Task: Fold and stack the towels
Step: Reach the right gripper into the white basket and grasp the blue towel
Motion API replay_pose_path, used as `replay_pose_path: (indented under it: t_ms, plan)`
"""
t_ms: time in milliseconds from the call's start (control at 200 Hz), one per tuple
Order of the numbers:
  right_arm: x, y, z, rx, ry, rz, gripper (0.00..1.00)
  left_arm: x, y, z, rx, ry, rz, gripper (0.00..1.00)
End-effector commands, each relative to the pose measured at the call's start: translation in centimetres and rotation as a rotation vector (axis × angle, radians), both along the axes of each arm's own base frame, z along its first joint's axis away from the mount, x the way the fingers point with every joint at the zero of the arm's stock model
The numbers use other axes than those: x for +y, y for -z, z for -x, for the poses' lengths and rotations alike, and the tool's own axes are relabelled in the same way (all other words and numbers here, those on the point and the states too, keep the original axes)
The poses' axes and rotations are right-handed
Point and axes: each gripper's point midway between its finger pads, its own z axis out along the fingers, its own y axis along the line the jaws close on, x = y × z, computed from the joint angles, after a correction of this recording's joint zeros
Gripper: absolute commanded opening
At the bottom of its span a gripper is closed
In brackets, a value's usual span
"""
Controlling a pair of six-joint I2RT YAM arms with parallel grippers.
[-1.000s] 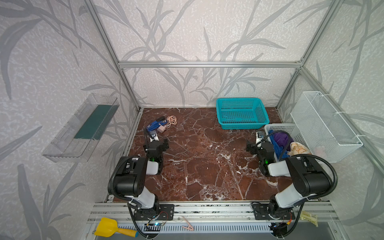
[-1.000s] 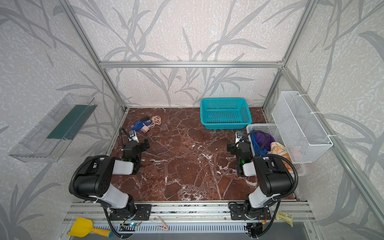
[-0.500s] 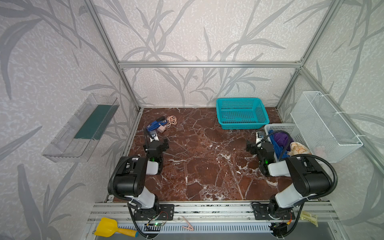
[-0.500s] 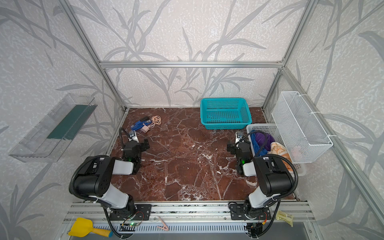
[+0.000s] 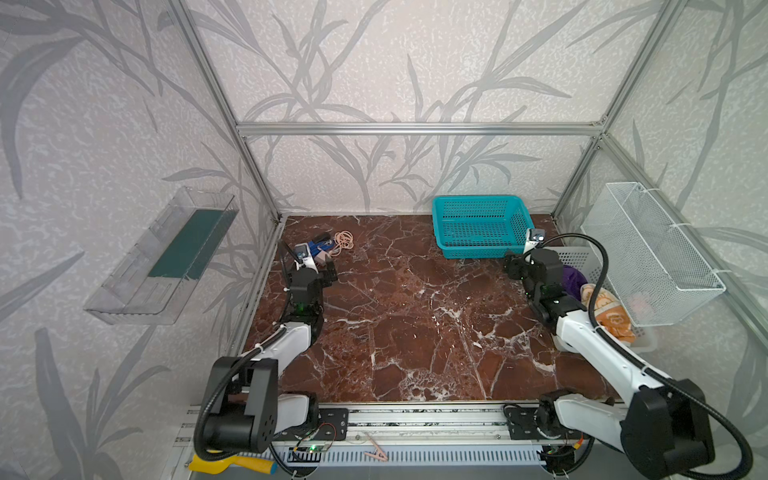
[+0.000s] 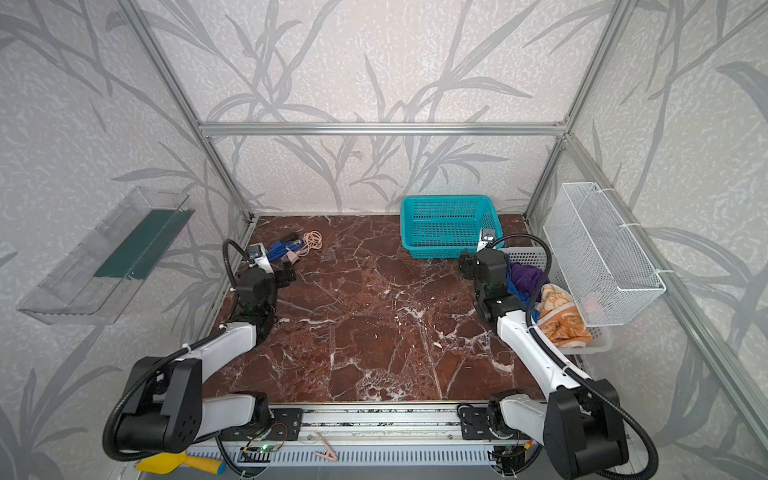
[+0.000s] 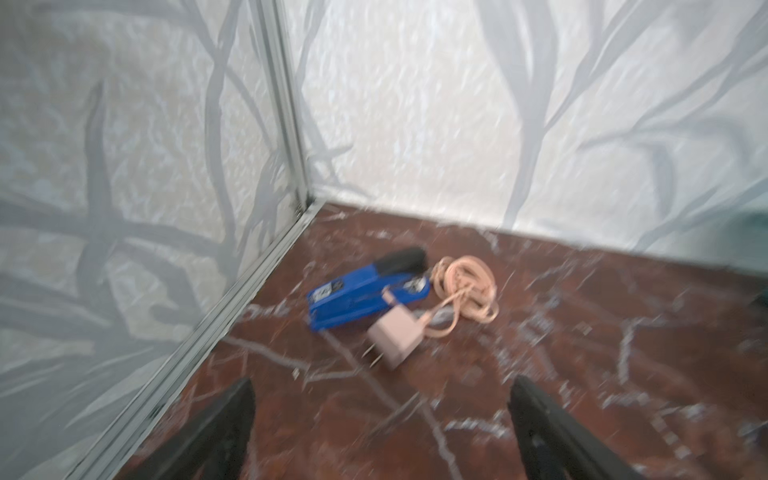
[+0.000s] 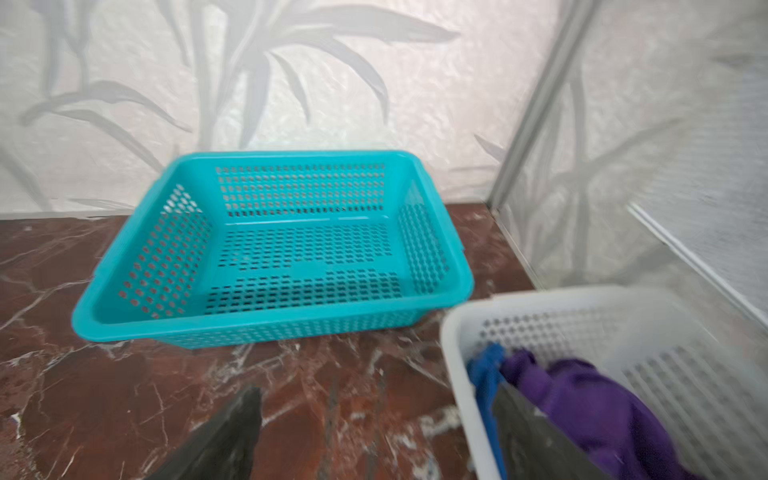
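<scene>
The left tool (image 7: 382, 382) is released, its 2 dark fingers (image 7: 224, 424) spread wide above the marbled tabletop (image 7: 582, 353) with nothing between them. Just ahead of it, near the back left corner, lie a blue stapler (image 7: 357, 297), a pink plug (image 7: 397, 338) touching it, and a coiled pink cord (image 7: 465, 286). The right tool (image 8: 376, 390) is released too and grips nothing: 1 finger hangs over the tabletop, the other close by the rim of a white basket (image 8: 457, 332) on the right side. The towels sit crumpled and unfolded in that basket: a blue towel (image 8: 486, 370) against the wall nearest the tool, a purple towel (image 8: 582, 395) beside it, and toward the front an orange towel (image 6: 559, 320) with white prints. A teal basket (image 8: 274, 328) stands just beyond, by the back wall.
</scene>
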Motion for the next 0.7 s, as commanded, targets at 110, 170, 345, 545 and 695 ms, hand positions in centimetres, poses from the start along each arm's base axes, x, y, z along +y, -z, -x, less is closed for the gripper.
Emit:
replay_pose_path:
  t_ms: [110,170,345,545,695]
  plan:
    - [-7.9,6.7,7.9,0.385,0.308,-0.138,0.82,-14.7,-1.6,-2.6,0.156,0.425,0.116,0.86]
    - [-8.0,7.9,8.4,0.438,0.307,-0.155,0.79,-18.7,-1.4,-2.4,0.175,0.527,0.127,0.86]
    - [-8.2,9.0,8.6,0.518,0.318,-0.139,0.68,-26.8,0.1,-0.6,0.199,0.759,0.207,0.85]
    - [-8.4,6.5,9.4,0.519,0.330,-0.123,0.65,-29.8,2.6,1.4,0.289,0.869,0.235,0.83]
    - [-9.4,4.4,12.6,0.531,0.412,-0.110,0.65,-29.5,3.3,2.6,0.312,0.879,0.229,0.83]
